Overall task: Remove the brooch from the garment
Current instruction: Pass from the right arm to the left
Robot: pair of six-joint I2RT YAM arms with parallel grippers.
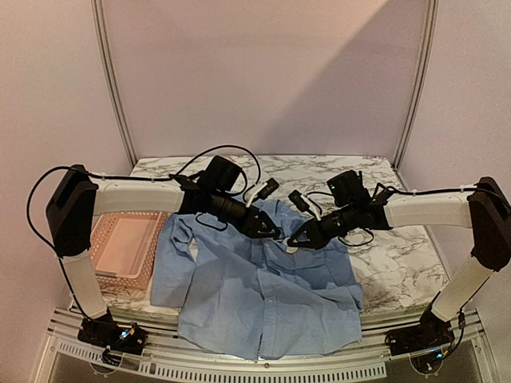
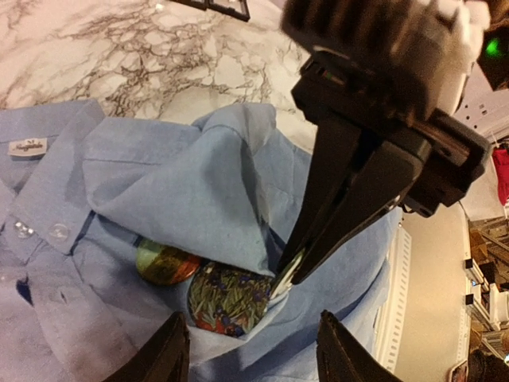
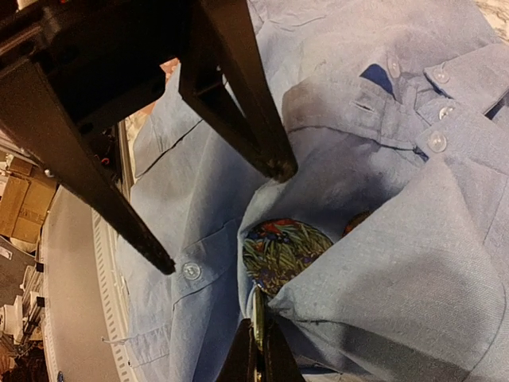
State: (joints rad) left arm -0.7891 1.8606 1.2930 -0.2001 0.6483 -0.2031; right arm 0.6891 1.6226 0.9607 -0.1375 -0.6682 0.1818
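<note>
The light blue shirt (image 1: 263,295) lies spread on the marble table, rumpled near the collar. A round brooch with a dark floral picture (image 2: 227,298) sits in a fold of the fabric and also shows in the right wrist view (image 3: 282,251). My right gripper (image 3: 258,338) is shut on the brooch's rim; it also shows in the left wrist view (image 2: 285,280) and the top view (image 1: 297,238). My left gripper (image 2: 253,342) is open, its fingers still short of the brooch, and it shows in the top view (image 1: 270,229).
A second round brooch, green and red (image 2: 163,263), sits beside the first, half under the fold. A pink plastic basket (image 1: 124,247) stands left of the shirt. White buttons (image 3: 191,270) line the placket. The table's near edge has a white slotted rail (image 1: 263,369).
</note>
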